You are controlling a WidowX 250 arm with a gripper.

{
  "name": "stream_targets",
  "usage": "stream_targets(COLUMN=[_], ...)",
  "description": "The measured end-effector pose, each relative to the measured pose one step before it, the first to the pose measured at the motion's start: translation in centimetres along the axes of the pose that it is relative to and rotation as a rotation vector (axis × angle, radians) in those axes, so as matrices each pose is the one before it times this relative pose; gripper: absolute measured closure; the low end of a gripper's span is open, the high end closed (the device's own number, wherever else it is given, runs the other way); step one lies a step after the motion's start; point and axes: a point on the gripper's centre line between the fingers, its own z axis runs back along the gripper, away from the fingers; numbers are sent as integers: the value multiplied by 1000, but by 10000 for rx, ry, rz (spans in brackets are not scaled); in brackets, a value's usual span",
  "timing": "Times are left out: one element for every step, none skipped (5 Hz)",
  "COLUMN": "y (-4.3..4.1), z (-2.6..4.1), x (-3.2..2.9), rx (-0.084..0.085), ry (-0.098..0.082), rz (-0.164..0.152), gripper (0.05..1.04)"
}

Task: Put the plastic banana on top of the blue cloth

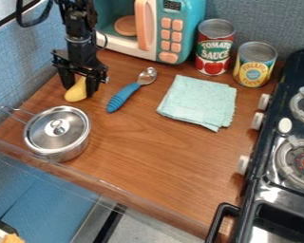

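At the upper left the black gripper [81, 87] hangs low over the wooden counter, right at the yellow plastic banana [76, 91]. The banana's rounded lower end sticks out toward the camera, and its upper part is partly hidden by the gripper. Whether the gripper has hold of it cannot be told. To the right, the folded light blue cloth [197, 101] lies flat on the counter, with nothing on top of it.
A blue-handled spoon [123, 96] lies between gripper and cloth. A lidded metal pot [57, 134] stands in front of the gripper. Behind are a toy microwave [172, 35], a tomato sauce can [214, 47] and a yellow-labelled can [254, 65]. The stove [278, 190] borders the right side.
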Motion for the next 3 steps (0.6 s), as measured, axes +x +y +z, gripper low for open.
stream_targets(y=[-22,-139,-1251], z=[-57,75,1405], x=[-67,38,28], rx=[-9,-23,-100], ry=[45,-8,139], rz=[59,84,-177], gripper=[574,574,574])
